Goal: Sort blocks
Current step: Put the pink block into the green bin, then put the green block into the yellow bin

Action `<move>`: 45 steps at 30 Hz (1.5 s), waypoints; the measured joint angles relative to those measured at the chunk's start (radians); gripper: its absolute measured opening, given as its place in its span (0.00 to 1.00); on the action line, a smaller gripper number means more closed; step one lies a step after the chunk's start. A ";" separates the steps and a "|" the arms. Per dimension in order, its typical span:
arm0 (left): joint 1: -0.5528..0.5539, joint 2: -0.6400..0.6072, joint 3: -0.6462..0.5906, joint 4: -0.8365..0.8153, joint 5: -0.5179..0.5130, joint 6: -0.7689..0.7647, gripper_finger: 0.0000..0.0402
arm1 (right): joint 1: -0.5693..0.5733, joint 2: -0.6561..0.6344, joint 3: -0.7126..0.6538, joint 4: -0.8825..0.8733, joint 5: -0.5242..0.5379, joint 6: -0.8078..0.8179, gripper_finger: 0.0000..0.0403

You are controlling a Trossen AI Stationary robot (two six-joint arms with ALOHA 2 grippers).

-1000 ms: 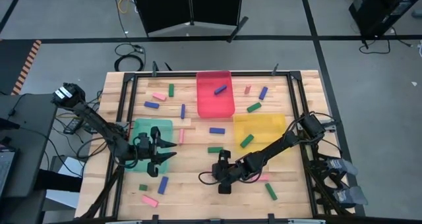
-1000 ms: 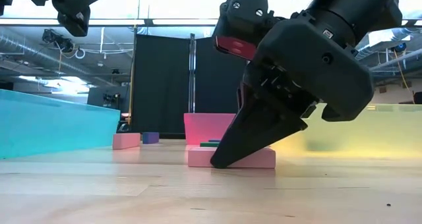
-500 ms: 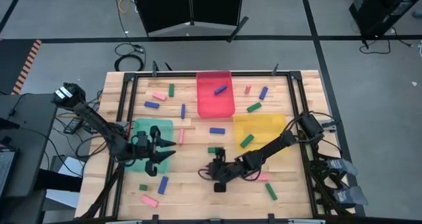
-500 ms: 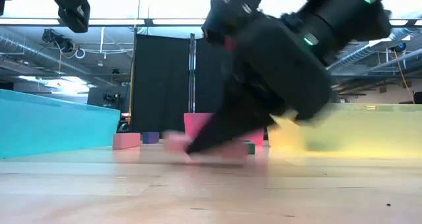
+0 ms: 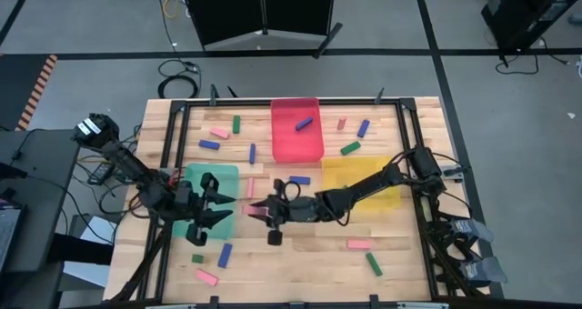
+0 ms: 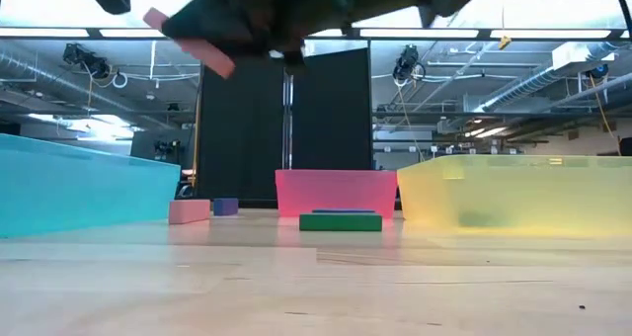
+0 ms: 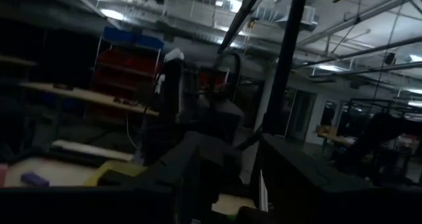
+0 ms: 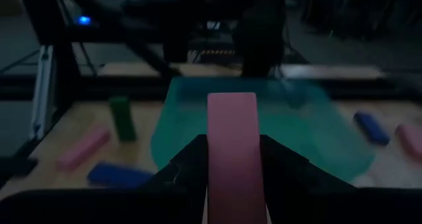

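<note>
Mid-frame, right gripper is pinching a pink block, lifted off the table. Left gripper is hovering wide open over the green tray.

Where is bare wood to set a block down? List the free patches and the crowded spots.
The largest bare patch is the table's front middle, between the blue block and the loose pink block. It is crowded on both sides of the red tray. So is the gap between green tray and yellow tray, where the right gripper holds the held pink block near the open left gripper.
</note>
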 joint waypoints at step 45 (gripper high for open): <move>-0.197 -0.002 0.000 0.148 -0.098 0.263 0.41 | -0.118 0.107 -0.020 0.313 0.005 0.023 0.48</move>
